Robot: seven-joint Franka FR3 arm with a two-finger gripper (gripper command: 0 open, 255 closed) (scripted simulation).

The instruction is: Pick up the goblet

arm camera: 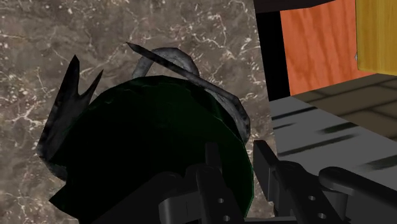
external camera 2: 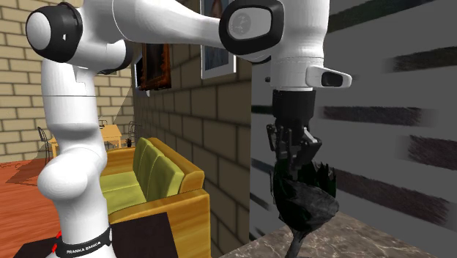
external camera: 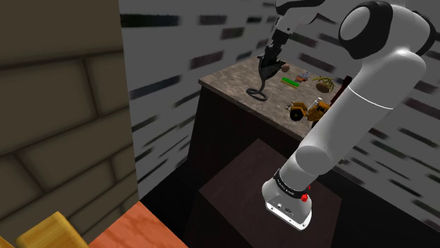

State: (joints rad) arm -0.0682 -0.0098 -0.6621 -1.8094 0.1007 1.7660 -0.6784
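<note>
**Gripper astride the goblet rim: grasp not yet closed**

1. Shoulder view. Gripper (external camera: pixel 270 62) points down over the dark goblet (external camera: pixel 265 72), which stands on the marbled counter (external camera: pixel 229 81), near the counter's corner toward this view's left. The goblet's ring-shaped foot (external camera: pixel 259 94) appears to rest on the counter. A green block (external camera: pixel 289 80) and a yellow toy vehicle (external camera: pixel 308 110) lie well apart from the goblet, toward this view's right.

2. Second exterior view. Gripper (external camera 2: pixel 296 157) sits at the top of the goblet's bowl (external camera 2: pixel 307 198). The stem (external camera 2: pixel 296 238) runs down to the counter (external camera 2: pixel 359 234). No gap under the foot can be confirmed.

3. Wrist view. Gripper (arm camera: pixel 235 147) has its fingers spread, with the bowl wall of the goblet (arm camera: pixel 153 140) between them. One finger (arm camera: pixel 213 184) is inside the bowl and stands off the wall. The other finger (arm camera: pixel 270 172) is outside, just beside the wall. The foot (arm camera: pixel 172 60) shows beyond the bowl, against the counter (arm camera: pixel 38 63).

4. Step in hand (judgement). Positioning is complete and closure on the rim is pending.

5. Next move (judgement). Press the fingers together on the bowl wall, confirm a firm pinch, then raise straight up. A one-sided rim grip may let the goblet swing, so lift slowly.
</note>
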